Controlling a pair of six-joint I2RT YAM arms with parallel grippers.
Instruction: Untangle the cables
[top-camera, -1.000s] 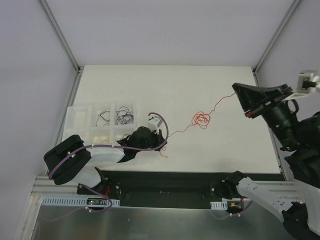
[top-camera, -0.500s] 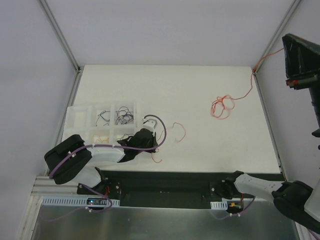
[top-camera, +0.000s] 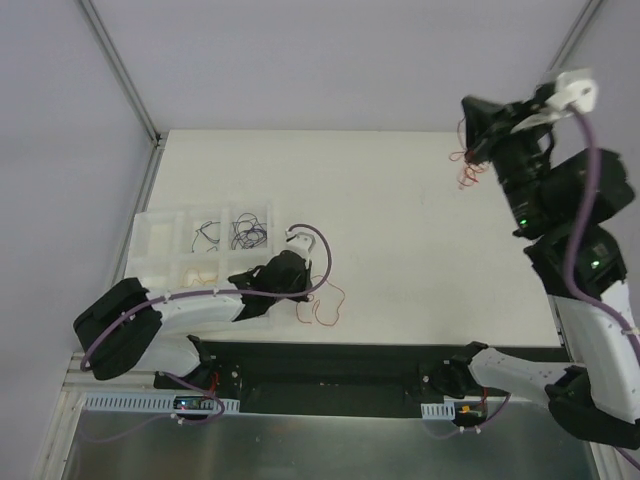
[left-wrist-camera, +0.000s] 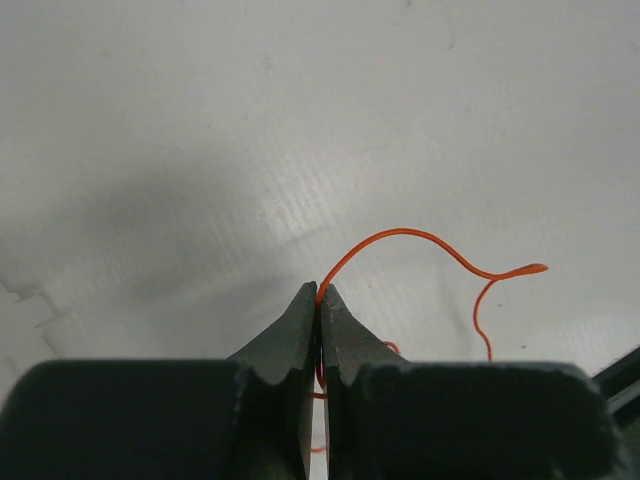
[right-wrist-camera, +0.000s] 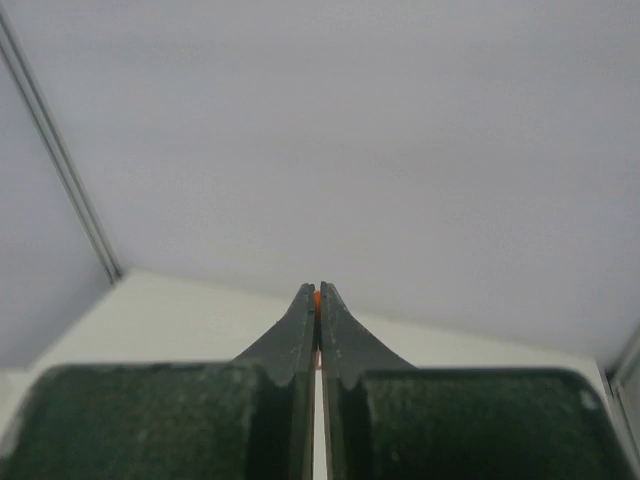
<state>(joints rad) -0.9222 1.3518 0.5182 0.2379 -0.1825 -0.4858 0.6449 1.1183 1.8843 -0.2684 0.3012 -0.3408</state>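
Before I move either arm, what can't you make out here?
- Top view: the thin red-orange wire clump dangling from the right hand is too fine to tell knots from loops.
- Right wrist view: the hand's body hides all but an orange speck of it.
- Top view: the left hand's black body covers its grip on the thin orange wire.

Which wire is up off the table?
The orange tangle dangling from the right gripper near the far right corner. The orange wire in the left gripper lies on the table; the dark wires sit in the tray.
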